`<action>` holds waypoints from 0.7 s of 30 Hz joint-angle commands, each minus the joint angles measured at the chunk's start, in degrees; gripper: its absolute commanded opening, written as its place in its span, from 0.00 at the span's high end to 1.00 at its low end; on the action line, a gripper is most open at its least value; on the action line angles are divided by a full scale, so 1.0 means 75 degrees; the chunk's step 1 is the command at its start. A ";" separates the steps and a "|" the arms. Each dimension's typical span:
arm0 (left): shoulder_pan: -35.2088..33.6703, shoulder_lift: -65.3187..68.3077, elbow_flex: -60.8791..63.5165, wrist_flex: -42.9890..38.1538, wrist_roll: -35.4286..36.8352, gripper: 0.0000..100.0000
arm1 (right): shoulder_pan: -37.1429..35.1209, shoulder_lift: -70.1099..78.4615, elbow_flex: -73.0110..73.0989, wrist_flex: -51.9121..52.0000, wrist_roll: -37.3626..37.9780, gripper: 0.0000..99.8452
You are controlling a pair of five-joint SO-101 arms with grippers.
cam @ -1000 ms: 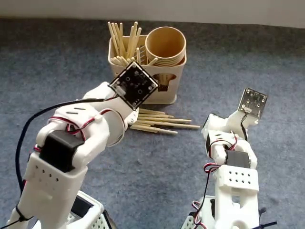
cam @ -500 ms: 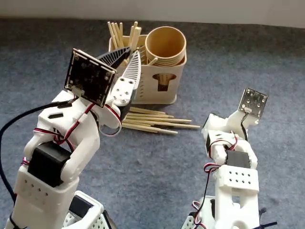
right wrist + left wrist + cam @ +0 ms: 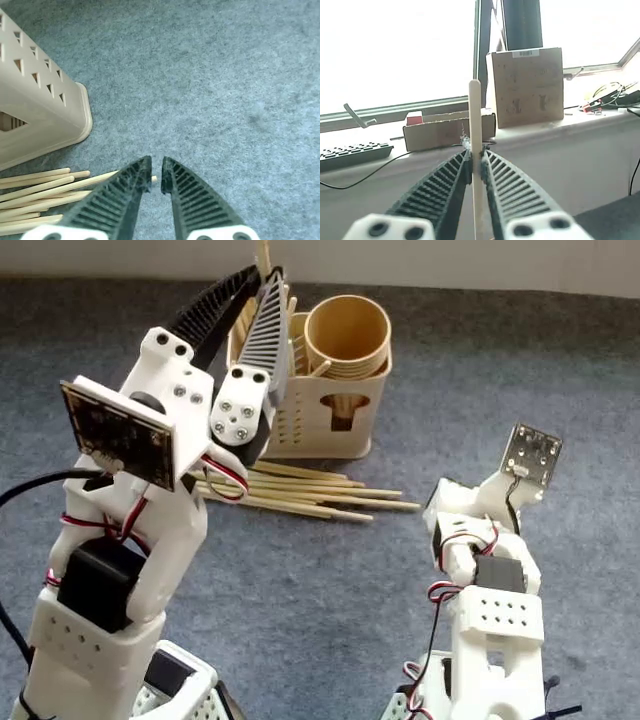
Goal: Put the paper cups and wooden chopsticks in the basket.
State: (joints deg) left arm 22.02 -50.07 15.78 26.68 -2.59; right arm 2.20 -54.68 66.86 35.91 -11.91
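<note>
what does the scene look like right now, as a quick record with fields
left gripper: shut on one chopstick, held upright, raised near the basket
right gripper: jaws slightly apart, low by the tips of the loose chopsticks
paper cups: stacked in the basket
loose chopsticks: lying in front of the basket, not yet in it

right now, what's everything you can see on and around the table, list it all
basket: one, beige, far middle of the carpet
paper cups: nested stack, tan, in the basket; count unclear
chopsticks in the basket: a few, pale wood, partly hidden
loose chopsticks: several, pale wood, on the carpet before the basket
held chopstick: one, pale wood
carpet: grey, covers the table
cardboard boxes: two, brown, on the windowsill
left gripper: black, raised by the basket, shut on the held chopstick
right gripper: black, jaws narrowly apart, low by the loose chopsticks' tips
</note>
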 commanded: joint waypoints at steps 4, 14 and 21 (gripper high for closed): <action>-0.0791 -0.0053 0.0440 -0.1465 0.0738 0.99 | 0.0076 -0.0158 -0.0064 -0.0217 0.0094 0.95; -0.1284 0.1260 0.0990 -0.2532 0.1043 0.99 | 0.0076 -0.0170 -0.0076 -0.0217 0.0387 0.95; -0.1354 0.2186 0.1225 -0.2040 0.1055 0.99 | 0.0076 -0.0170 -0.0076 -0.0217 0.0399 0.95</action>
State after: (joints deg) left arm 12.97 -35.47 24.13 9.63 4.53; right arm 2.20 -54.68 66.86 35.91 -9.71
